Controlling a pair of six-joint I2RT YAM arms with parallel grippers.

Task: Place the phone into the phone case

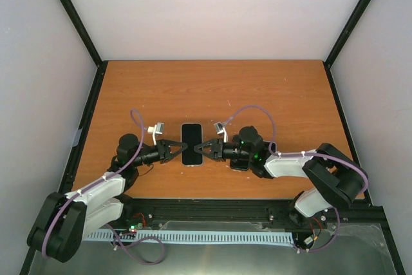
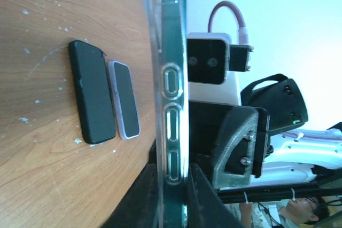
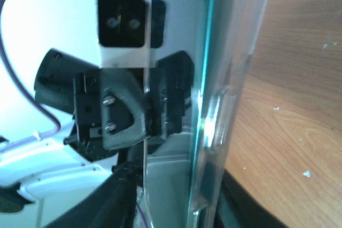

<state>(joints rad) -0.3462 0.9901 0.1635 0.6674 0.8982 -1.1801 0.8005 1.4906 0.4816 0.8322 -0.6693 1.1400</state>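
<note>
Left gripper (image 1: 172, 151): jaws pinch the left rim of the clear case (image 2: 170, 105). The phone (image 1: 191, 144) appears to sit inside the case, near the middle of the near edge of the table (image 1: 212, 88). Right gripper (image 1: 207, 148): jaws open around the right rim.

We judge that an uneven squeeze could bow the rim and pop a corner loose. A dark handset (image 2: 92, 92) and a pale handset (image 2: 124, 100) lie beside the work. We see open room towards the far edge and both far corners.

Scuffed wooden tabletop (image 1: 257, 88) carries a dark phone (image 2: 93, 92) lying flat, with a smaller white-rimmed device (image 2: 125, 100) just beside it.
</note>
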